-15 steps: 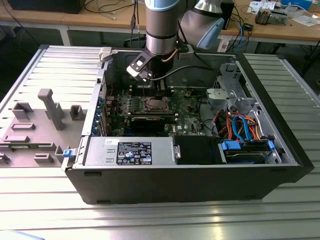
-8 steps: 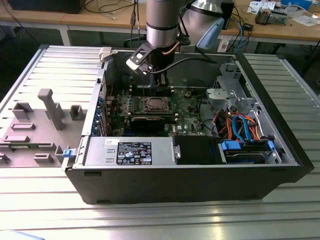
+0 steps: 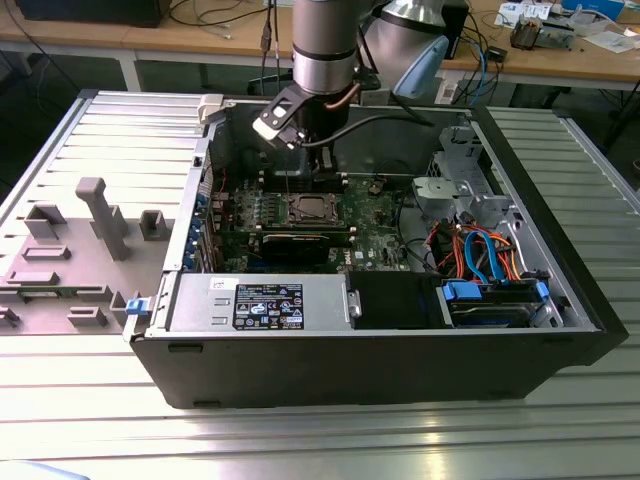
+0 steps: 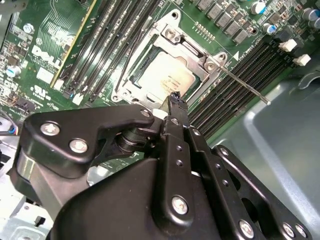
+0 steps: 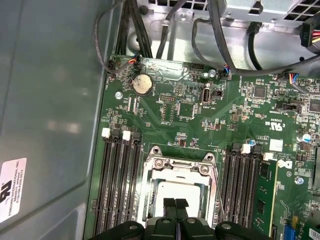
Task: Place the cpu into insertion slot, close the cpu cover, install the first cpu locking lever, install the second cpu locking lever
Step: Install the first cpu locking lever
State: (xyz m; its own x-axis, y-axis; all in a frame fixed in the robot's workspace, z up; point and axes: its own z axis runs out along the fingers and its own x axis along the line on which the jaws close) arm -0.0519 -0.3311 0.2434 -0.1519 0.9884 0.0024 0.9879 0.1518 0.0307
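Case [image 3: 380,370] lies open on the ribbed table [image 3: 320,440], about mid-table. A grey fixture plate [image 3: 80,250] sits beside it, toward the table edge on the exterior view's left. Inside the case, closest to the table's near edge, are the power supply [image 3: 260,300] and a blue drive caddy [image 3: 490,300]. Behind those is the green board [image 3: 385,235] with the insertion slot [image 3: 310,208] roughly at its centre. The cpu [image 4: 167,80] is seated in the slot. Its silver top shows through the cut-out of the cpu cover [image 5: 180,167], which lies flat over it. One locking lever [image 4: 245,86] sticks out from a socket corner, across the memory slots [image 5: 117,190]. Can't tell if the other lever is latched. The tool [image 5: 175,205] hangs just over the socket's edge, fingers [image 5: 170,205] pressed together with nothing between them. Can't tell whether it touches the cover. Toward the exterior view's right on the board is a coin battery [image 5: 141,84], then black cables [image 5: 165,30] by the metal bracket.
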